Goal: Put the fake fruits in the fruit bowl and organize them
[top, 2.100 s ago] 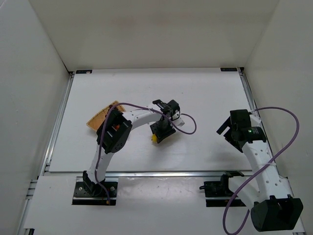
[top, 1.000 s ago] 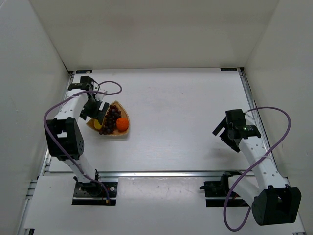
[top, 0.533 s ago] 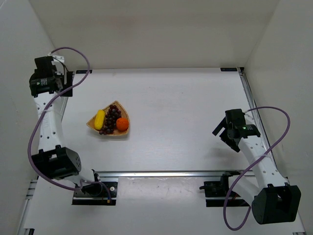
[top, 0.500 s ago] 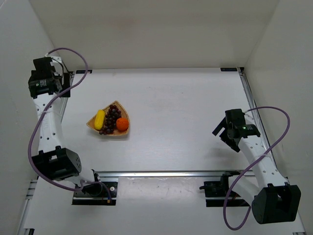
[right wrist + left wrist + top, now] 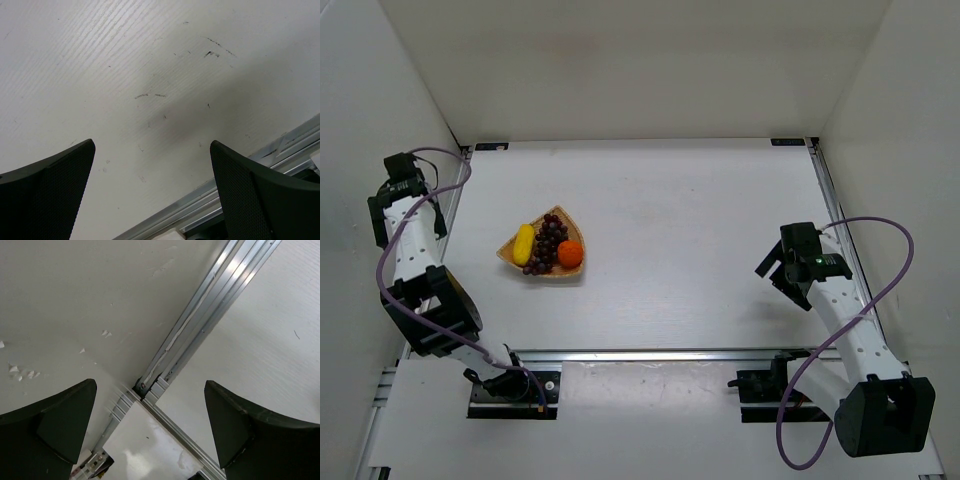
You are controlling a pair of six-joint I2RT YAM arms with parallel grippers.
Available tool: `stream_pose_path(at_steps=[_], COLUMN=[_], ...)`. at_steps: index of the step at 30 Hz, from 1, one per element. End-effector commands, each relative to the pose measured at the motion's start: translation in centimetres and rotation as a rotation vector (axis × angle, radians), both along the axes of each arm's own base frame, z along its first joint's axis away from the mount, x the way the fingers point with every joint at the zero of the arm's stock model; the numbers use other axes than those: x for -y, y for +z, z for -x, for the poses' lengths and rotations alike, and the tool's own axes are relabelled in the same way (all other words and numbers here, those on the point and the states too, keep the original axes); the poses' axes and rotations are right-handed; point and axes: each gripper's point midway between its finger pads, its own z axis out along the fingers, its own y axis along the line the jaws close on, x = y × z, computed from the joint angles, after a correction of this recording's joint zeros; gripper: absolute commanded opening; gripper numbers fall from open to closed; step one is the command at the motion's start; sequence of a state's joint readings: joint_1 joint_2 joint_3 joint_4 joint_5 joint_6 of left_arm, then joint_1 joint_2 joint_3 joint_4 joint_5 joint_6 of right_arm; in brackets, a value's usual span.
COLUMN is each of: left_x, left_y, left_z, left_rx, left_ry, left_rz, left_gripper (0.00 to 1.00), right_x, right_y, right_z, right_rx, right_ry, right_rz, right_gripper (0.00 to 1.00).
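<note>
Fake fruits (image 5: 548, 242): lemon (image 5: 523, 243), grape bunch (image 5: 552, 232) and orange (image 5: 570, 253) are seen side by side, touching, inside fruit bowl (image 5: 508, 256).
Left gripper (image 5: 150, 385): fingers (image 5: 60, 425) spread wide, nothing held; only rail (image 5: 200, 325), wall and white table surface are framed between them.
Right gripper (image 5: 152, 144): fingers (image 5: 250, 190) spread wide, nothing held; bare table (image 5: 150, 75) lies between them.
Bowl vs fingers: well apart from both pairs, between neither.
Change: left arm (image 5: 415, 260) has been pulled off the bowl to the table's left edge; bowl is uncovered, lemon now in it.
Meaning: placing is judged done; only parking is left.
</note>
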State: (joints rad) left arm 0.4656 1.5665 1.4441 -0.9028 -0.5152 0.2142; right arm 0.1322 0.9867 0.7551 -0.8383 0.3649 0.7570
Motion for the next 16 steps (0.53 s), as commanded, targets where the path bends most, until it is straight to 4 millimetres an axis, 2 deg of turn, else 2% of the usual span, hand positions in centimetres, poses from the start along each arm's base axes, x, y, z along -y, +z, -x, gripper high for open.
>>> stream_pose_path(at_steps=[1,11,16], left_x=[0.3,0.8,2.5], left_y=[1.1,1.2,1.5], left_z=[-0.1,-0.1,-1.0], left_rx=[0.075,0.093,0.15], left_ry=[0.016,-0.002,-0.106], left_rz=[-0.009,0.011,0.084], left_gripper=[1.0,1.0,1.0], right_x=[0.4,0.4,0.4], right_y=[0.1,-0.3,-0.3], right_z=[-0.2,-0.2,-0.2], right_rx=[0.011,-0.007,-0.007], right_ry=[-0.011,-0.011,-0.011], right_rz=[0.022,0.025,0.025], right_gripper=[1.0,1.0,1.0])
